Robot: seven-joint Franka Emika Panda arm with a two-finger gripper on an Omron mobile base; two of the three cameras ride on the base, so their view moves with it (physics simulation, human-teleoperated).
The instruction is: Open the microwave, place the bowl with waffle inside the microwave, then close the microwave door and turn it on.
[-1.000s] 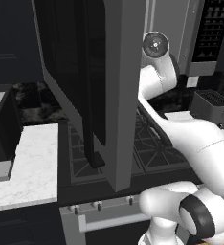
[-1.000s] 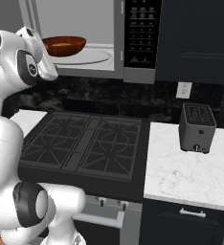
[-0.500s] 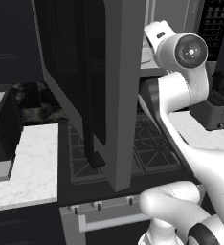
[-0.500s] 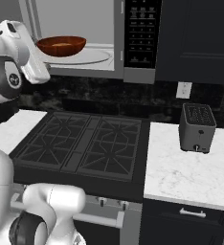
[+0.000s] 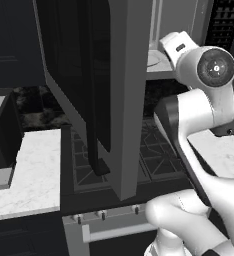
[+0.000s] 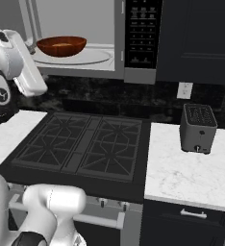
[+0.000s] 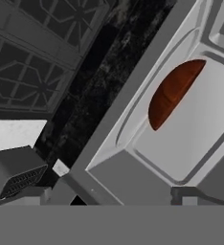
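Observation:
The microwave [image 6: 109, 19] stands open above the stove. The reddish-brown bowl [image 6: 61, 45] rests on its pale turntable, and the golden waffle [image 6: 61, 44] lies inside the bowl. In the hand view the bowl [image 7: 173, 91] appears rolled on its side, well away from the camera, with nothing between the jaws. The microwave door [image 5: 129, 100] is swung far out toward me, its black bar handle [image 5: 96, 125] facing left. My white arm [image 6: 18, 62] hangs just left of and below the opening. The black keypad strip [image 6: 141, 33] is on the right of the cavity.
A black stove [image 6: 81, 149] lies under the microwave. A dark slotted toaster [image 6: 197, 128] stands on the white marble counter [image 6: 191, 178] to the right. Another marble counter [image 5: 29, 170] is on the left, with a dark box [image 5: 1, 130] at its far end.
My arm has drawn back out of the microwave opening and swung its wrist round. The bowl stays on the turntable; the door has not moved.

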